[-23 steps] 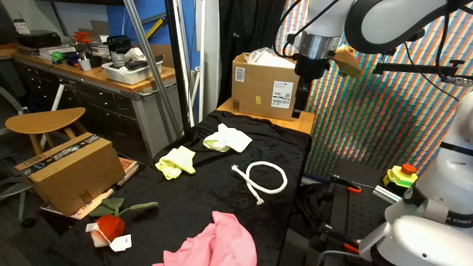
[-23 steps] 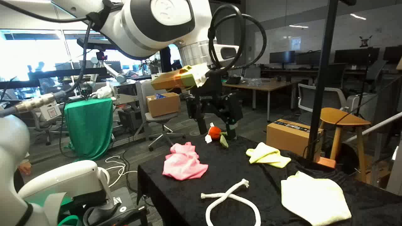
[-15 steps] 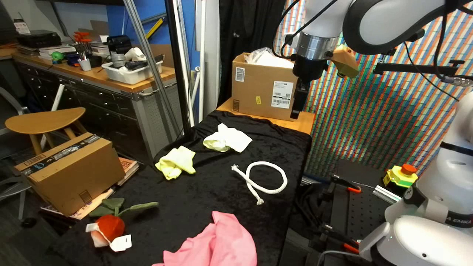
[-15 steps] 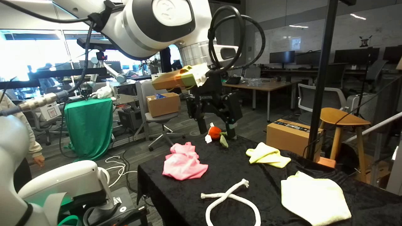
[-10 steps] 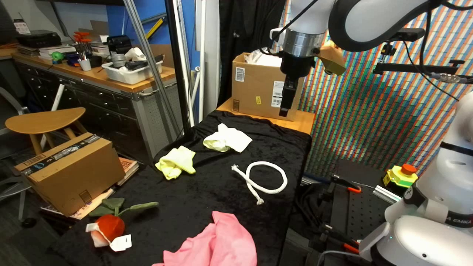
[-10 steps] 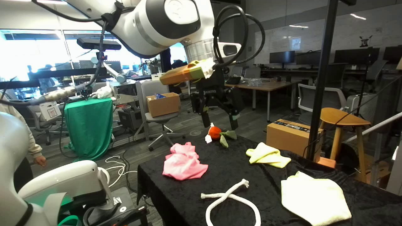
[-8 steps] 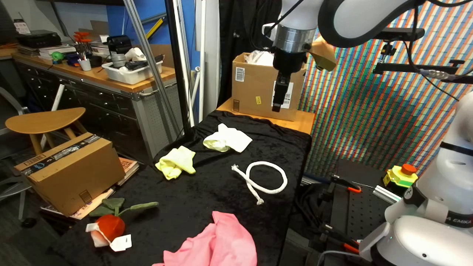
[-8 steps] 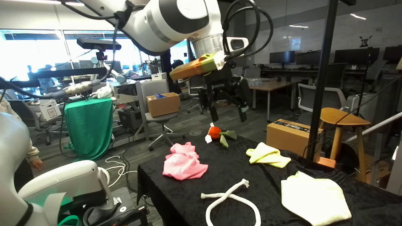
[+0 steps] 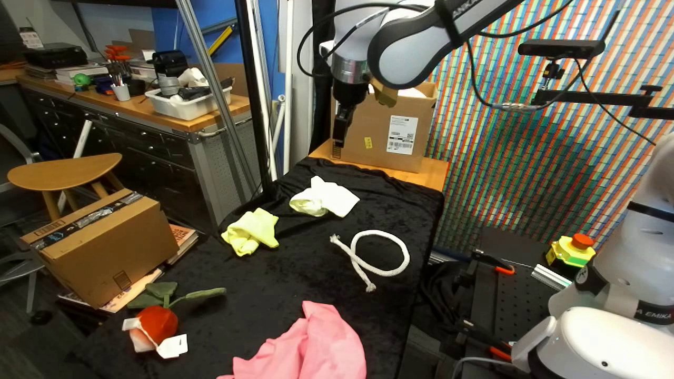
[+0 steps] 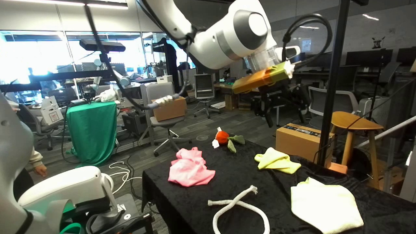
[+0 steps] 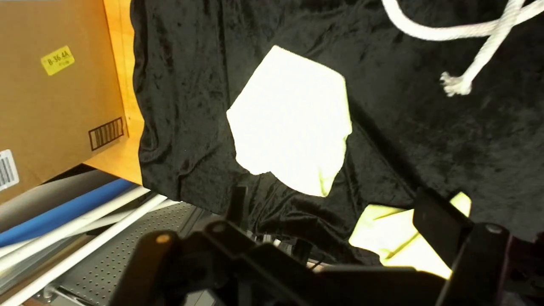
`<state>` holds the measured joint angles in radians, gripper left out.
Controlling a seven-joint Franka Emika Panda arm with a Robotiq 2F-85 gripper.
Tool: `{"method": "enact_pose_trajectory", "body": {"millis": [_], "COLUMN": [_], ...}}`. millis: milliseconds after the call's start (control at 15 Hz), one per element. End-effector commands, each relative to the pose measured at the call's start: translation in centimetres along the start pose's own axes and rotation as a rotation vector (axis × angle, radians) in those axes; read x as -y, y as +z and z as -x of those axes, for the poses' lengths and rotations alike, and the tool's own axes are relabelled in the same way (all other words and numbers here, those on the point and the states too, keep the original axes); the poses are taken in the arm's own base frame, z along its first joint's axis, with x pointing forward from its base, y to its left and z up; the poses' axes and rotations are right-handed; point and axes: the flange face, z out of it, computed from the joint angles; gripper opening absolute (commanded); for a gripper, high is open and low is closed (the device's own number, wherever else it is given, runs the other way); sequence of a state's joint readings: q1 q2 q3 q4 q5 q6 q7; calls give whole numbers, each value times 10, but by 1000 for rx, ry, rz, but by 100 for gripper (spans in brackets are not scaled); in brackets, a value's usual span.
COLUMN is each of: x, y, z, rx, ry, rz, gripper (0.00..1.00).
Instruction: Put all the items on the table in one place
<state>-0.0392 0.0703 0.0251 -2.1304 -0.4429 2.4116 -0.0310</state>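
On the table (image 10: pixel 232 172), three cloths (image 10: pixel 191 170), one rope (image 10: pixel 234 202)

Lying scattered in five spots across the black fabric surface of the table (image 9: pixel 295 273).
Including a pink cloth (image 10: pixel 190 170), bunching into a soft, rumpled heap near an edge; a white cloth (image 9: pixel 333 199), spreading broadly and curling into yellow-tinted folds at one end; a white rope loop (image 9: pixel 369 268), lying flat between those two, crossing over itself and ending in two frayed tips; a pale yellow cloth (image 9: pixel 251 231), doubling over in creases near the white cloth, leaving black fabric between; and a red-and-green object (image 9: pixel 159 322), sitting near the edge, showing a round red body, stretching green leaves across the table and trailing white tags.
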Motion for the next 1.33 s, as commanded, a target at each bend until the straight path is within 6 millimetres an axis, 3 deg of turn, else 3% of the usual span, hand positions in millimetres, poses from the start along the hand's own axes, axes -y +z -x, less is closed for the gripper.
{"method": "enact_pose_trajectory", "body": {"millis": [0,400,667,933,1267], "x": [-21,-34,-40,-55,-67], "y": [60,171,227,264,291], "z": [-53,-94,-107,-112,-115], "rx": [-16,95,163,241,322], "ry": [65,302,422,512,582], "rz": [26,-110,-143,-146,-131], "gripper": [100,100,100,100,100]}}
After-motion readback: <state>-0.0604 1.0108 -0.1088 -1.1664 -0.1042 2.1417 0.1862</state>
